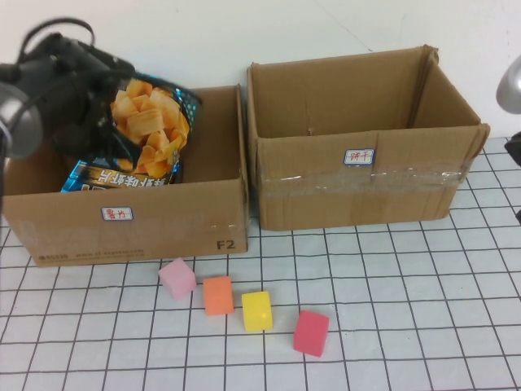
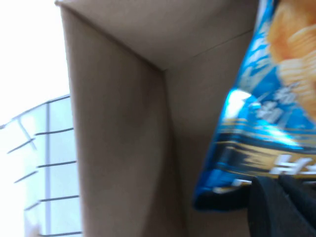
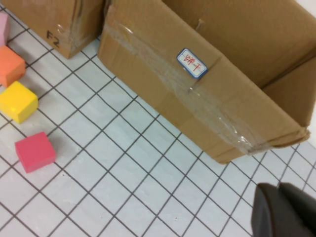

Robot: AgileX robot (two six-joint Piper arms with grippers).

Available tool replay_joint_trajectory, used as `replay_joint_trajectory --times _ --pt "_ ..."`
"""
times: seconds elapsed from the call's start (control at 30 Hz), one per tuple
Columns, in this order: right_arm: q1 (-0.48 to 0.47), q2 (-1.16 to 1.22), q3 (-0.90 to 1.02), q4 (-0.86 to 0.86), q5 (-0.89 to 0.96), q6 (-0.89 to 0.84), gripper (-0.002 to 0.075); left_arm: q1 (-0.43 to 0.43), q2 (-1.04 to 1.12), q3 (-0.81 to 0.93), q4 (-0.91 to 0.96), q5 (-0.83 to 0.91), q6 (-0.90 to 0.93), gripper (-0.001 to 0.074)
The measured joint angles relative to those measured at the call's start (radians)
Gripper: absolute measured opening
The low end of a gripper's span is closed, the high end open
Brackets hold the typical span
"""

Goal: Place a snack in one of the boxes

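A blue bag of chips (image 1: 142, 134) sits tilted inside the left cardboard box (image 1: 130, 220), its lower end down in the box. My left gripper (image 1: 98, 114) is over that box's left part and shut on nothing. In the left wrist view the bag (image 2: 266, 123) sits above the dark fingers (image 2: 284, 207), next to the box's inner corner (image 2: 123, 138). The right cardboard box (image 1: 358, 187) is open and has nothing in it. My right gripper (image 3: 281, 210) is shut and empty, above the grid table to the right of that box (image 3: 197, 94).
Small foam cubes lie in a row in front of the boxes: pink (image 1: 177, 278), orange (image 1: 217, 295), yellow (image 1: 256, 311) and red (image 1: 311, 332). Both boxes stand side by side with a narrow gap. My right arm (image 1: 511, 90) shows at the right edge.
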Motion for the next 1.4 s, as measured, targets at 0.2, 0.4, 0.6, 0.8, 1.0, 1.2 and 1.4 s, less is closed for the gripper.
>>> replay_joint_trajectory --times 0.2,0.4,0.6,0.8,1.0,1.2,1.4 --pt "0.0 -0.002 0.0 -0.032 0.009 0.0 0.0001 0.0 -0.114 -0.006 -0.162 -0.014 0.046 -0.0001" --pt "0.0 -0.064 0.013 -0.053 0.042 0.0 0.0001 0.0 -0.253 -0.006 -0.262 -0.001 0.083 -0.0001" --pt "0.0 -0.191 0.137 -0.059 0.035 0.016 0.0001 0.0 -0.429 0.044 -0.442 -0.006 0.191 -0.0001" --pt "0.0 -0.315 0.359 -0.01 -0.056 0.032 0.0001 0.0 -0.67 0.267 -0.603 -0.118 0.363 -0.0001" --pt "0.0 -0.45 0.576 0.04 -0.182 0.043 0.0001 0.0 -0.961 0.572 -0.636 -0.263 0.406 -0.0001" --pt "0.0 -0.554 0.716 0.065 -0.239 0.045 0.0001 0.0 -1.193 0.864 -0.638 -0.443 0.419 -0.0001" --pt "0.0 -0.571 0.782 0.069 -0.251 0.045 0.0001 0.0 -1.354 1.081 -0.64 -0.575 0.44 -0.0001"
